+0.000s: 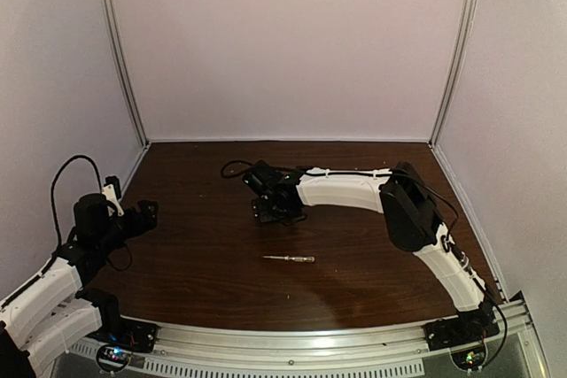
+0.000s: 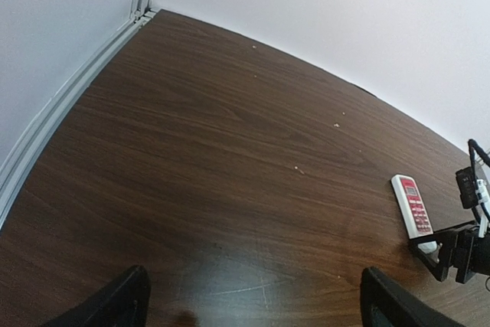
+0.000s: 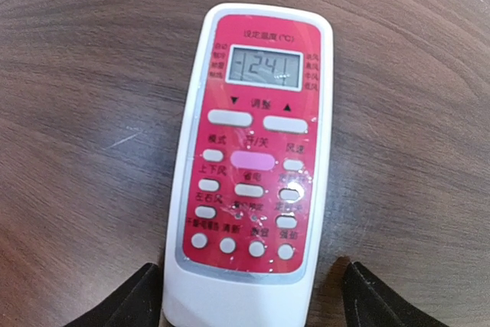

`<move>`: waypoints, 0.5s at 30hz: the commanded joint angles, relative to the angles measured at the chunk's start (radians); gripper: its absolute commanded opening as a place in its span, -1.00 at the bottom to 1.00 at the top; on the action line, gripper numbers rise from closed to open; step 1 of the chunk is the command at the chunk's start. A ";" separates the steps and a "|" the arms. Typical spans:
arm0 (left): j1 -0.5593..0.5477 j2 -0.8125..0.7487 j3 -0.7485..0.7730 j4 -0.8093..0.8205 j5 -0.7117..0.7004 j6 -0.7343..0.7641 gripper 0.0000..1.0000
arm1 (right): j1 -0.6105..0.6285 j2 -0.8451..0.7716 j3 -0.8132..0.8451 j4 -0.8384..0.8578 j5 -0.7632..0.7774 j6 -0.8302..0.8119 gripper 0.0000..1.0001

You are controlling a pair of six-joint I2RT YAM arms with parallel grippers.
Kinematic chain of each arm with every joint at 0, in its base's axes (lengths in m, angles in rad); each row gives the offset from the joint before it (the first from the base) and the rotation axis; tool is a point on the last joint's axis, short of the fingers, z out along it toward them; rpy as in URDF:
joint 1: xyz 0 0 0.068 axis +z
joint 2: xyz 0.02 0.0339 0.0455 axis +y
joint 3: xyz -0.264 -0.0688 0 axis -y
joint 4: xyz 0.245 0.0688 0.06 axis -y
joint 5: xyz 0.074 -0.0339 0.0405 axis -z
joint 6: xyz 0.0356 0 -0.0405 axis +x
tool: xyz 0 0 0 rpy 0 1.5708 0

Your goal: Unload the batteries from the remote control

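Remote control (image 3: 253,151), flat rounded white plastic, red face, sits betw. spread right gripper (image 3: 251,285); left gripper (image 2: 254,285) spread.

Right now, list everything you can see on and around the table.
remote control: one, white with a red face, lying face up mid-table
screwdriver: one, thin and pale, flat on the table, nearer the arm bases than the remote
table: one, dark brown wood
walls: pale, closing in three sides
left hand: one, black, open over bare wood at the table's left
right hand: one, black, open, straddling the remote's button end
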 commanded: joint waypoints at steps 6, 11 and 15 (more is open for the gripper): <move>-0.004 0.035 -0.007 0.053 -0.014 0.005 0.95 | 0.014 0.049 0.027 -0.009 0.025 -0.014 0.53; -0.004 0.066 0.001 0.059 -0.012 0.005 0.95 | 0.014 0.065 0.033 0.005 0.032 -0.011 0.49; -0.004 0.079 0.004 0.068 -0.009 0.005 0.95 | 0.013 0.084 0.043 0.008 0.042 -0.017 0.38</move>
